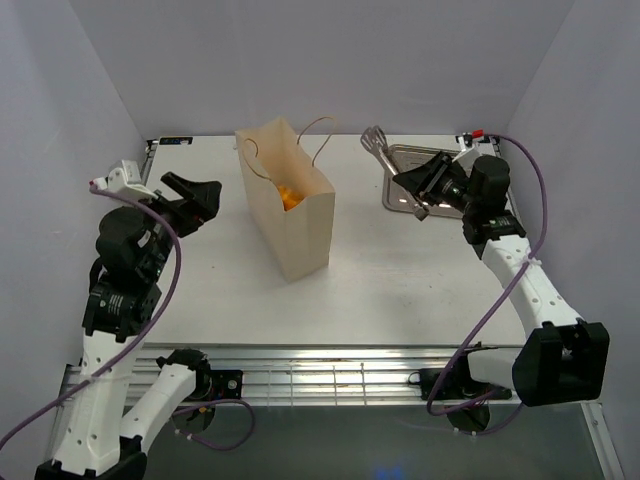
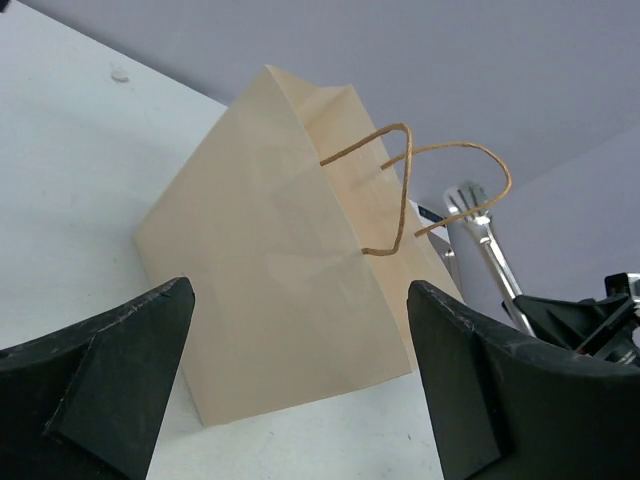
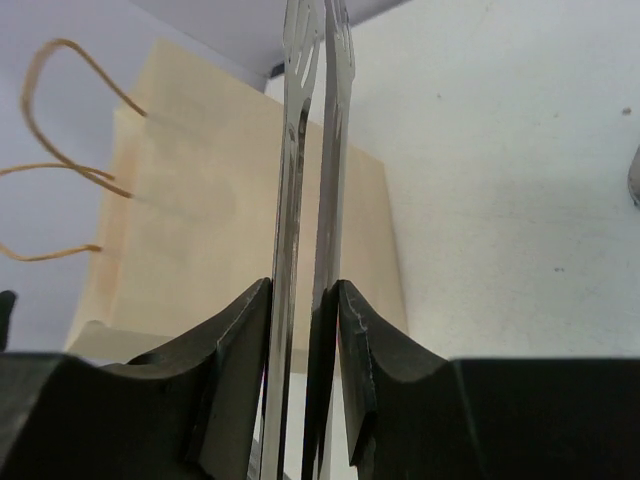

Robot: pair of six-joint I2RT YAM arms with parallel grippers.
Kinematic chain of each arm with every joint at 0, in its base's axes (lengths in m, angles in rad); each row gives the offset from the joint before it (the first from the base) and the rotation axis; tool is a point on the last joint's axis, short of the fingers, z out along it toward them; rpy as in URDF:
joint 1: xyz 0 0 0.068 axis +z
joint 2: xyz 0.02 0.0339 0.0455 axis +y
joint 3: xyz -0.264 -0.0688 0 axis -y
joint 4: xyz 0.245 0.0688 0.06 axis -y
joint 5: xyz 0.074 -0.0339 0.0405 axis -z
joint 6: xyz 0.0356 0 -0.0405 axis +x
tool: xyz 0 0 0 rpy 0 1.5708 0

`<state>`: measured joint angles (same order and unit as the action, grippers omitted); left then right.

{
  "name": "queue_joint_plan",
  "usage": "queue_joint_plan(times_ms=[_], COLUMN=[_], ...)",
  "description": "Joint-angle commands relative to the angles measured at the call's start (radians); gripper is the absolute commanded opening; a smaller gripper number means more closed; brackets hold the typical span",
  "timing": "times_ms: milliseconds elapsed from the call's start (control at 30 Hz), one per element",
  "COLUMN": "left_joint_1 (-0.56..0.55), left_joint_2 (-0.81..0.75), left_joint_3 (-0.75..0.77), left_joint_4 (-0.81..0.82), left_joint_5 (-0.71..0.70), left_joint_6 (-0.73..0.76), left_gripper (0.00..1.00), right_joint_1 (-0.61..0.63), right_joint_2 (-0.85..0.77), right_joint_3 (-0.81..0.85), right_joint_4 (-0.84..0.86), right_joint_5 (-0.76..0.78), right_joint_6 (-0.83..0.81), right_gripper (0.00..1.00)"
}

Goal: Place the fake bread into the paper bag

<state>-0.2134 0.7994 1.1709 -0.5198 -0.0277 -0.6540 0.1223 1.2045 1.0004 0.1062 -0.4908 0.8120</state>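
Note:
The cream paper bag (image 1: pixel 286 205) stands upright mid-table with brown cord handles. Orange fake bread (image 1: pixel 289 196) shows inside its open top. My right gripper (image 1: pixel 410 183) is shut on the metal tongs (image 1: pixel 376 143) over the steel tray (image 1: pixel 420 178), to the right of the bag; the tongs' arms (image 3: pixel 305 180) are squeezed together and hold nothing. My left gripper (image 1: pixel 205 197) is open and empty to the left of the bag, which fills the left wrist view (image 2: pixel 290 290). No bread shows outside the bag.
The steel tray sits at the back right by the wall. White walls close the table on three sides. A ribbed metal rail (image 1: pixel 330 375) runs along the near edge.

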Motion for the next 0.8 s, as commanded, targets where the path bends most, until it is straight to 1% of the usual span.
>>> queue_joint_plan(times_ms=[0,33,233,433,533,567,767], left_joint_1=[-0.004,-0.004,-0.004,-0.004,-0.004,-0.004,-0.004], left_joint_2=[-0.075,-0.080,-0.083,-0.103,-0.109,-0.112,-0.137], left_joint_3=[-0.062,-0.079,-0.119,-0.218,-0.246,-0.251,-0.293], left_joint_4=[-0.045,-0.048,-0.066,-0.042,-0.039,-0.037,-0.040], left_joint_5=[-0.136,-0.130,-0.083,-0.005,0.026,0.061,0.078], left_joint_6=[0.017,0.019,0.007,-0.019,-0.032,-0.033,-0.039], left_gripper=[0.98,0.98,0.98,0.98,0.98,0.98,0.98], right_joint_1=[0.066,0.089,0.145,0.215,0.246,0.252,0.296], right_joint_2=[0.050,0.065,0.174,0.273,0.313,0.332,0.438], right_joint_3=[-0.031,-0.043,-0.195,-0.321,-0.359,-0.367,-0.378], right_joint_4=[0.043,0.049,0.214,0.417,0.473,0.490,0.526], right_joint_5=[0.102,0.115,0.192,0.285,0.316,0.333,0.379], right_joint_6=[-0.160,-0.183,-0.195,-0.223,-0.244,-0.249,-0.267], right_gripper=[0.38,0.38,0.37,0.37,0.37,0.37,0.42])
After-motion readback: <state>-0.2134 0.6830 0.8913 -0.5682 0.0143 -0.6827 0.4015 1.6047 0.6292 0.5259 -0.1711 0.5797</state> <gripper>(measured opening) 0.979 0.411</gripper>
